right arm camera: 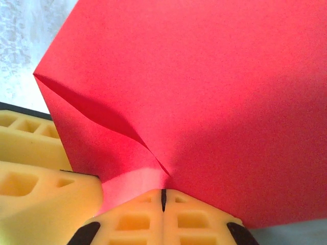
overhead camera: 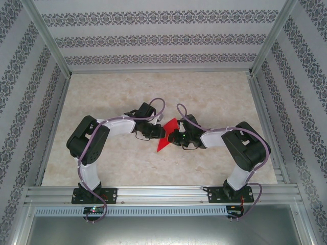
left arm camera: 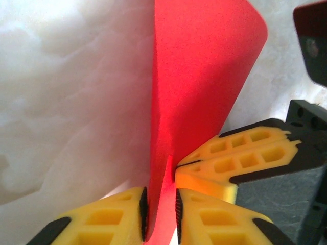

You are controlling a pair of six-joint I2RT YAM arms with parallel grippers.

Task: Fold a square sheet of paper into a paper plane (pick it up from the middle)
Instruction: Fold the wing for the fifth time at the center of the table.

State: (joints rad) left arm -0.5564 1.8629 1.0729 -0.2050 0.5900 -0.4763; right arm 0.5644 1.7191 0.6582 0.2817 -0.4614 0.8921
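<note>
Sheet: the square sheet of paper (overhead camera: pixel 167 135) is bright red and plain. It is not lying flat. The right wrist view shows one crease across it, and the left wrist view shows it bowed into a curved wall.
Location: over the middle of the table (overhead camera: pixel 214 97), well away from every edge, standing up between the two grippers.
Right gripper (right arm camera: pixel 163 195): fingers closed tight together and pinching the sheet where the crease ends. The paper fans out from the seam.
Left gripper (left arm camera: pixel 161 209): narrow. The sheet passes between its yellow fingers (left arm camera: pixel 112 219). I cannot tell whether the pads press it or only flank it.
Spacing: the two grippers sit just beside each other on the same part of the sheet.
Handling (judgement): very light and thin, and limp away from a pinch. It takes a crease readily. The surface looks smooth, so it likely slides out of a loose hold. It would wrinkle or tear if the arms pulled apart.
Where to hold (judgement): close to the crease, with both pinches near each other. A grip out at an edge would let the rest droop.
Stage (judgement): an early fold, with no pointed nose formed yet.
Risk (judgement): a stray crease from the bowing.
</note>
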